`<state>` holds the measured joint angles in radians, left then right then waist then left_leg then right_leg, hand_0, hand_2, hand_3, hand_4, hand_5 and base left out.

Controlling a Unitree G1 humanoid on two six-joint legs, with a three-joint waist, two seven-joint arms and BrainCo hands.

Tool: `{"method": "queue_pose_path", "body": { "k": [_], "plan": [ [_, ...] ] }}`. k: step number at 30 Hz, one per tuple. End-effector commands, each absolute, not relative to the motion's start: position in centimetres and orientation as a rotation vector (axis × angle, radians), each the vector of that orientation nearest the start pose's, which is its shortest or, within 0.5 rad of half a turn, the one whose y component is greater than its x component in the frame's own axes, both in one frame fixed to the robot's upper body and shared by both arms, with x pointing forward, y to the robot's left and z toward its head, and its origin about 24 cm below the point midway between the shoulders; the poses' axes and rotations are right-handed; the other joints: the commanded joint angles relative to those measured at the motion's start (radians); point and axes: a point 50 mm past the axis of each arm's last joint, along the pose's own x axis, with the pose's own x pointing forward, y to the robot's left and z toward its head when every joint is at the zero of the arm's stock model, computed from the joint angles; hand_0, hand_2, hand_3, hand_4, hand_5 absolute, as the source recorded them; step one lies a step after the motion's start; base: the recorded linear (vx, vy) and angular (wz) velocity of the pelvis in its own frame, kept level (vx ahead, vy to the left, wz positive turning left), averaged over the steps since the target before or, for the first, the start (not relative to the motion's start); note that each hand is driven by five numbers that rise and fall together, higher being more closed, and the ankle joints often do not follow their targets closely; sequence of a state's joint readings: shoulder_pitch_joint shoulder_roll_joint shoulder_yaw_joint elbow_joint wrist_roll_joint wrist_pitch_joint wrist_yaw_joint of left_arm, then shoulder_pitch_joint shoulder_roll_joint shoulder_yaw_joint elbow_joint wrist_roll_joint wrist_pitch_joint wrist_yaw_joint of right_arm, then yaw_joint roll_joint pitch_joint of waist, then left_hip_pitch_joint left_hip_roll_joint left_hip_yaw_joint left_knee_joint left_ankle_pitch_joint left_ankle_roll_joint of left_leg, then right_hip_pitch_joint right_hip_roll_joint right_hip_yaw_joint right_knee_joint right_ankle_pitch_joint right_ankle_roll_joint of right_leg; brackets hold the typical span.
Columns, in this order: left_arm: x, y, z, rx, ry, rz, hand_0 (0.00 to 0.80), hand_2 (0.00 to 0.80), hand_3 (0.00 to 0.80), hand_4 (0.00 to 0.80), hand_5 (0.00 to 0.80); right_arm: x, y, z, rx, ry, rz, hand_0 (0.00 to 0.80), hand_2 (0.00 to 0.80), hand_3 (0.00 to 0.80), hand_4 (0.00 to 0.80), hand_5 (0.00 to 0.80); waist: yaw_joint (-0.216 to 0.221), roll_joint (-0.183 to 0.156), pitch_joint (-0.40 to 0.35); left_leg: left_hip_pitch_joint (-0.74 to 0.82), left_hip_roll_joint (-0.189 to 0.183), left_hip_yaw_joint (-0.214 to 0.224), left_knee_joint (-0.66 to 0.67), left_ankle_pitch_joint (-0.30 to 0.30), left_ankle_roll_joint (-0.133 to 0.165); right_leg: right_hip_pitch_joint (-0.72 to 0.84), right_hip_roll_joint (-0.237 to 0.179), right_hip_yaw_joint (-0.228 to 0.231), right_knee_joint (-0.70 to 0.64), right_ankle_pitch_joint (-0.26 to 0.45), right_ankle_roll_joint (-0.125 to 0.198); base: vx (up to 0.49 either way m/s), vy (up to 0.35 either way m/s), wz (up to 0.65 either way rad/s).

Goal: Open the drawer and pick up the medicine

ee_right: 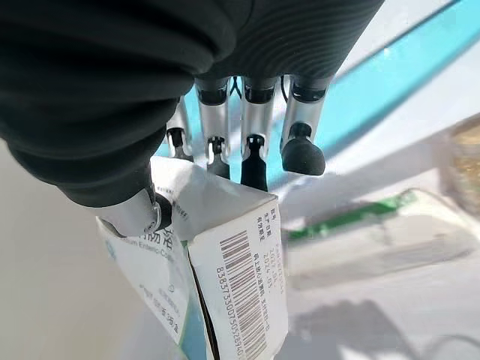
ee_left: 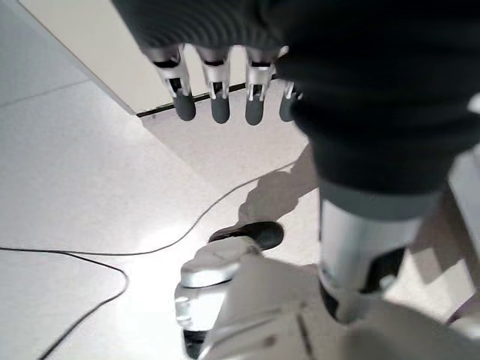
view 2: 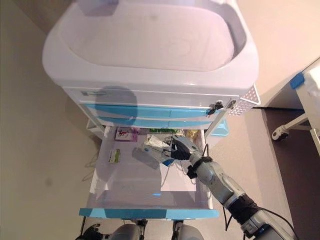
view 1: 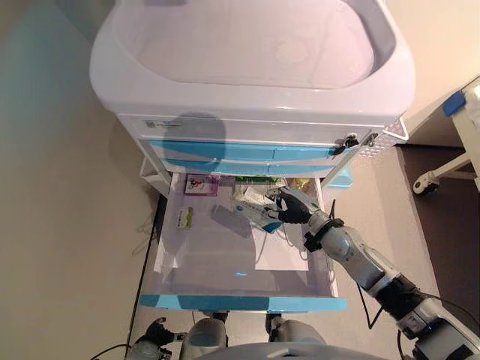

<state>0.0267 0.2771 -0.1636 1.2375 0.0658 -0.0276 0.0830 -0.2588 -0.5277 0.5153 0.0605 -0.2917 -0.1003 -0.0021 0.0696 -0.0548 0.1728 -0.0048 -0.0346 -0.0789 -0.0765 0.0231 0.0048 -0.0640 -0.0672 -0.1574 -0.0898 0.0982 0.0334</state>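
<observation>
The medical cart [view 1: 247, 82] looks like glossy white plastic, its drawer fronts [view 1: 247, 152] in smooth blue plastic, and the open drawer [view 1: 244, 302] has a pale, faintly shiny floor. The medicine box [ee_right: 232, 277] is smooth printed cardboard. The fingers [ee_right: 259, 124] are bright metal with matt dark tips beside a ribbed, rubbery black cover [ee_right: 112, 75].

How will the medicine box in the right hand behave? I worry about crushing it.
The medicine box looks like thin printed card, so probably light and easily dented. The right hand pinches it near one end, so it may swing. Its flat faces should not roll.
</observation>
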Motion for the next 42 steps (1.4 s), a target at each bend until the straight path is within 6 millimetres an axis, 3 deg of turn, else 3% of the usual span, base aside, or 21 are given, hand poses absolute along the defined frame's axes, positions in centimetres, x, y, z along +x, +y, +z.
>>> {"method": "queue_pose_path", "body": {
  "k": [1,4,11,18,21,24,29,31,32,33,37,42],
  "plan": [
    [5.6,25.8,-16.2,0.466,1.329,0.036,0.0,0.0,0.0,0.0,0.0,26.4,-11.3,8.7,-0.681,-0.296,0.573,0.8,0.8,0.8,0.8,0.8,0.018,-0.015,-0.065,-0.065,-0.034,0.013,-0.011,0.027,0.026,-0.018,-0.013,0.013,0.066,-0.02,0.055,0.057,-0.015,-0.08],
    [5.2,26.1,-16.1,0.464,1.341,0.032,0.0,0.0,0.0,0.0,0.0,26.2,-11.6,9.4,-0.613,-0.289,0.607,0.8,0.8,0.8,0.8,0.8,0.019,-0.021,-0.079,-0.055,-0.033,0.015,-0.011,0.024,0.025,-0.006,-0.012,0.015,0.062,-0.022,0.054,0.041,-0.008,-0.07],
    [3.7,26.9,-16.1,0.429,1.392,0.007,0.0,0.0,0.0,0.0,0.0,25.6,-12.6,14.4,-0.474,-0.358,0.786,0.8,0.8,0.8,0.8,0.8,0.025,-0.045,-0.125,-0.028,-0.027,0.023,-0.011,0.014,0.016,0.026,-0.008,0.015,0.048,-0.024,0.055,0.029,-0.012,-0.01],
    [2.8,26.9,-16.1,0.398,1.42,-0.013,0.0,0.0,0.0,0.0,0.0,24.9,-13.3,18.1,-0.425,-0.372,0.941,0.8,0.8,0.8,0.8,0.8,0.024,-0.061,-0.15,-0.02,-0.025,0.025,-0.011,0.013,0.011,0.037,-0.006,0.012,0.045,-0.026,0.056,0.005,-0.001,0.0],
    [2.2,26.6,-16.3,0.377,1.436,-0.025,0.0,0.0,0.0,0.0,0.0,24.8,-14.0,20.6,-0.434,-0.409,0.965,0.8,0.8,0.8,0.8,0.8,0.022,-0.07,-0.166,-0.013,-0.023,0.027,-0.011,0.011,0.009,0.045,-0.005,0.009,0.046,-0.028,0.056,0.025,-0.001,-0.01],
    [1.8,26.4,-16.3,0.367,1.446,-0.027,0.0,0.0,0.0,0.0,0.0,25.0,-14.5,21.7,-0.456,-0.431,0.94,0.8,0.8,0.8,0.8,0.8,0.02,-0.072,-0.172,-0.008,-0.022,0.028,-0.011,0.008,0.008,0.049,-0.005,0.007,0.046,-0.029,0.057,0.011,0.0,0.0],
    [0.9,26.3,-16.4,0.343,1.467,-0.006,0.0,0.0,0.0,0.0,0.0,26.6,-15.6,25.5,-0.549,-0.563,0.781,0.8,0.8,0.8,0.8,0.8,0.024,-0.075,-0.177,0.002,-0.022,0.029,-0.011,0.003,0.011,0.052,-0.005,0.008,0.054,-0.034,0.057,0.008,0.002,0.0],
    [0.7,26.2,-16.4,0.338,1.472,-0.002,0.0,0.0,0.0,0.0,0.0,27.0,-15.8,26.0,-0.558,-0.576,0.752,0.8,0.8,0.8,0.8,0.8,0.025,-0.076,-0.177,0.004,-0.022,0.029,-0.011,0.002,0.012,0.055,-0.005,0.008,0.055,-0.035,0.057,0.018,0.002,0.0],
    [0.3,26.2,-16.5,0.335,1.484,0.002,0.0,0.0,0.0,0.0,0.0,28.1,-16.5,26.9,-0.606,-0.592,0.667,0.8,0.8,0.8,0.8,0.8,0.031,-0.079,-0.176,0.008,-0.023,0.03,-0.011,0.0,0.014,0.059,-0.004,0.008,0.057,-0.037,0.057,0.0,0.0,0.0],
    [0.3,26.2,-16.5,0.333,1.484,0.002,0.0,0.0,0.0,0.0,0.0,28.1,-16.5,26.9,-0.607,-0.593,0.668,0.8,0.8,0.8,0.8,0.8,0.029,-0.078,-0.176,0.009,-0.023,0.03,-0.011,0.0,0.014,0.059,-0.004,0.009,0.057,-0.037,0.057,0.037,0.003,0.0],
    [-0.4,26.5,-16.4,0.33,1.502,0.031,0.0,0.0,0.0,0.0,0.0,31.9,-18.2,27.7,-0.662,-0.544,0.46,0.8,0.8,0.8,0.8,0.8,0.045,-0.084,-0.166,0.018,-0.023,0.028,-0.011,-0.003,0.017,0.067,-0.003,0.006,0.063,-0.043,0.055,0.0,0.0,0.0],
    [-0.5,26.7,-16.3,0.334,1.51,0.047,0.0,0.0,0.0,0.0,0.0,34.3,-19.6,28.3,-0.687,-0.495,0.321,0.8,0.8,0.8,0.8,0.8,0.055,-0.09,-0.158,0.015,-0.024,0.022,-0.011,-0.001,0.019,0.065,-0.004,0.002,0.07,-0.045,0.054,0.001,0.001,0.01]
  ]
}}
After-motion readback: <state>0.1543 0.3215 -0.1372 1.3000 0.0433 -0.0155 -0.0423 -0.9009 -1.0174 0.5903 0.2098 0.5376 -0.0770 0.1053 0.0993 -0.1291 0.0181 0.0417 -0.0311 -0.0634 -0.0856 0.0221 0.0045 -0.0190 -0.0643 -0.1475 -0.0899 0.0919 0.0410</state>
